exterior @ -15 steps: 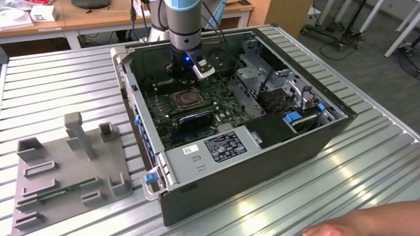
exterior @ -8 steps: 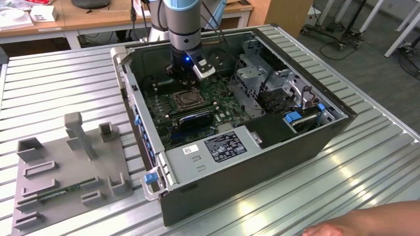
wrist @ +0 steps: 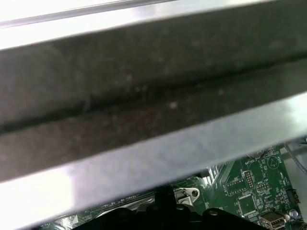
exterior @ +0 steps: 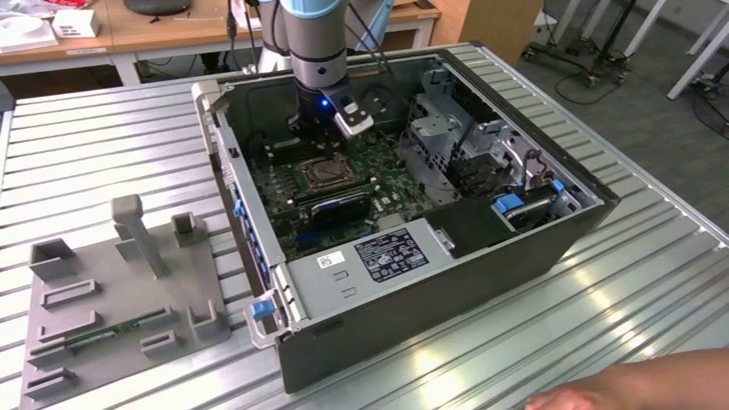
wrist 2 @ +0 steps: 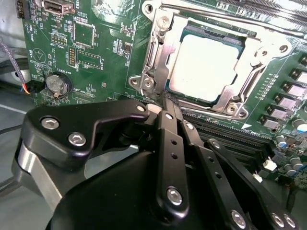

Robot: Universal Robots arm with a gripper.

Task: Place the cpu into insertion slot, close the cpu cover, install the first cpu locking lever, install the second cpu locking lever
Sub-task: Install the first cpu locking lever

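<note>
The cpu (wrist 2: 204, 67), with its pale silvery top, lies flat in the insertion slot (exterior: 323, 173) on the green board inside the open computer case. The cpu cover (wrist 2: 158, 43), a metal frame, lies down around the chip. A thin metal lever (wrist 2: 154, 55) runs along the socket side closest to my fingertips. My gripper (wrist 2: 168, 101) is shut, its black fingers (wrist 2: 165, 124) pressed together with the tips at the socket's corner, nothing visible between them. In the exterior view my gripper (exterior: 310, 121) hangs just behind the socket.
Memory slots (wrist 2: 225, 134) and a coin battery (wrist 2: 57, 84) flank the socket. A metal drive cage (exterior: 456, 137) and a labelled power supply (exterior: 376, 256) crowd the case. The case's wall edge (wrist: 144, 96) is close by. A grey fixture (exterior: 114, 290) stands on the exterior view's left; a hand (exterior: 638, 389) rests at the front.
</note>
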